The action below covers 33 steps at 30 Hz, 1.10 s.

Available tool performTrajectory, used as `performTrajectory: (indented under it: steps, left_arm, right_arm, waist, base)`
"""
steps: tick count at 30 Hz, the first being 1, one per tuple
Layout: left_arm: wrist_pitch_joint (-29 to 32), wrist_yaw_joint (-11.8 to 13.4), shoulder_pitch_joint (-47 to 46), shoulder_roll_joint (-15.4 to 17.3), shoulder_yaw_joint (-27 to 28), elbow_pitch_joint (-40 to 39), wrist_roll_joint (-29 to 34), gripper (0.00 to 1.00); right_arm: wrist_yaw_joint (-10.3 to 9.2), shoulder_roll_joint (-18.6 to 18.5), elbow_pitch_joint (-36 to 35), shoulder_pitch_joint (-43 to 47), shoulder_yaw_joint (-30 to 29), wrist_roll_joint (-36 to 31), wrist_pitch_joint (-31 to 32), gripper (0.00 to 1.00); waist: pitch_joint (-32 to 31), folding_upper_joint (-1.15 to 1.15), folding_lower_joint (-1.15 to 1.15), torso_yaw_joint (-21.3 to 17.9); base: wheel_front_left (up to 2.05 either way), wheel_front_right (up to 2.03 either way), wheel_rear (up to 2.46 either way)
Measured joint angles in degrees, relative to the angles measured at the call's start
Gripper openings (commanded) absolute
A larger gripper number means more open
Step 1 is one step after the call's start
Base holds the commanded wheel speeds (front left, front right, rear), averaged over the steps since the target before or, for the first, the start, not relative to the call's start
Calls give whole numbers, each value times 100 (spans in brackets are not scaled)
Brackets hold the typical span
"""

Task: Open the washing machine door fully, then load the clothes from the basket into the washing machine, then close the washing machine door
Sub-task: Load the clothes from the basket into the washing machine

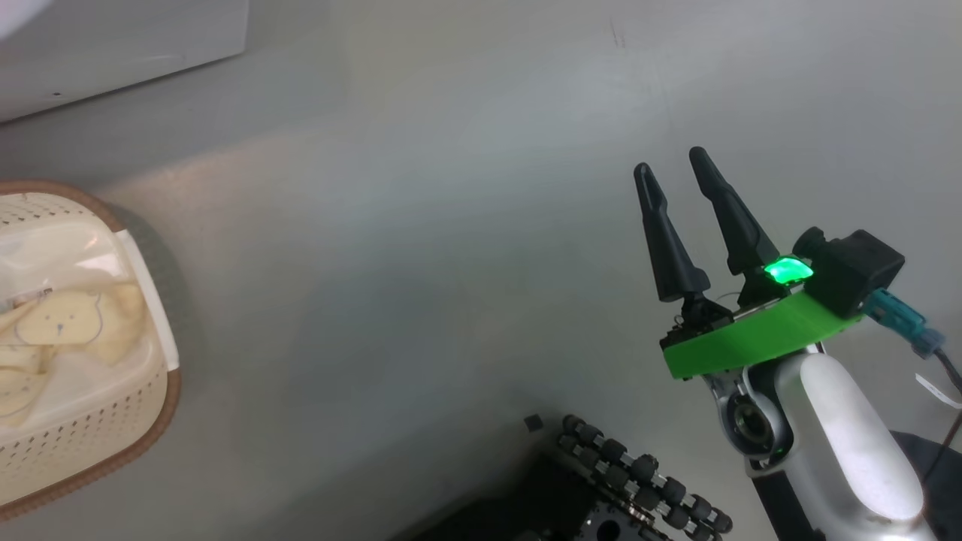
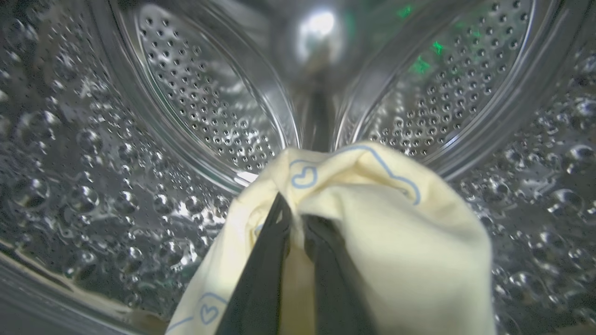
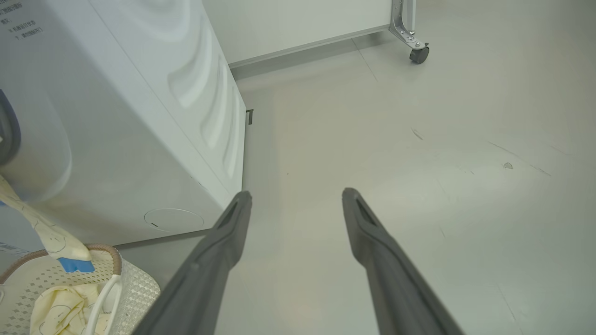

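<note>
Our left claw [image 2: 295, 215] is deep inside the drum [image 2: 209, 102] of the washing machine [image 3: 116, 116]. Its fingers are pinched nearly together on a cream garment [image 2: 396, 232] that folds over and around their tips. The fingers point straight at the drum's back wall, and the cloth bunches ahead of them and hangs down toward the drum's near edge.

That, in our judgement, is what the coming move turns on. The claw should let go here, then draw back along its own long axis so the fingers do not drag the garment out.

In the right wrist view a cream strip [image 3: 46, 232] with a blue patch runs from the machine's front down onto the rim of the basket [image 3: 111, 253]. We cannot tell whether it is the tail of the same garment.

More clothes [image 1: 68, 323] lie in the basket. Our right claw [image 1: 670, 161] hangs wide and empty over the floor [image 1: 421, 263], well apart from the basket's rim, so we judge the left arm nearer for the next piece.
</note>
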Motion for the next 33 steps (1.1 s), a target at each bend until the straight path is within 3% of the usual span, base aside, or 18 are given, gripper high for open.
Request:
performTrajectory:
  steps: [6, 14, 15, 16, 17, 18, 19, 28, 33]
  left_arm:
    - [-994, -2, -347, 94, -71, 62, 324, 0]
    - [-687, -202, -383, -41, -113, 756, 57, 0]
    - [-661, -201, -380, -47, -112, 814, 31, 9]
    - [-660, -201, -375, -53, -111, 864, 18, 37]
    - [-615, -201, -367, -60, -113, 914, 0, 50]
    - [-593, -201, -355, -66, -126, 959, -9, 93]
    - [-593, -201, -339, -80, -126, 982, -22, 100]
    - [-632, -158, 133, -274, -136, 1037, -176, 100]
    - [-958, -44, 565, -442, -168, 998, -224, 100]
  right_arm:
    - [0, 0, -37, -4, 14, 74, 0, 100]
    - [0, 0, -34, -5, 9, 80, 0, 100]
    - [0, 0, -34, -6, 7, 77, 0, 100]
    - [0, 0, -31, -7, 0, 73, 0, 100]
    - [0, 0, -25, -9, -7, 71, 0, 100]
    - [0, 0, -21, -14, -13, 71, 0, 100]
    - [0, 0, -20, -21, -23, 64, 0, 100]
    - [0, 0, -7, -126, -194, -96, 0, 100]
    - [0, 0, 21, -125, -335, -218, 0, 100]
  waist:
    - [121, 0, -1, -61]
    - [107, 0, -1, 58]
    - [104, 0, -1, 74]
    - [101, 0, 0, 90]
    - [94, 0, 0, 106]
    - [86, 0, 0, 122]
    - [78, 0, -1, 138]
    - [-95, 0, -1, 307]
    - [-280, 0, -1, 438]
  base:
    - [0, 0, 0]
    - [0, 0, 0]
    - [0, 0, 0]
    - [0, 0, 0]
    - [0, 0, 0]
    - [0, 0, 0]
    - [0, 0, 0]
    - [0, 0, 0]
    - [0, 0, 0]
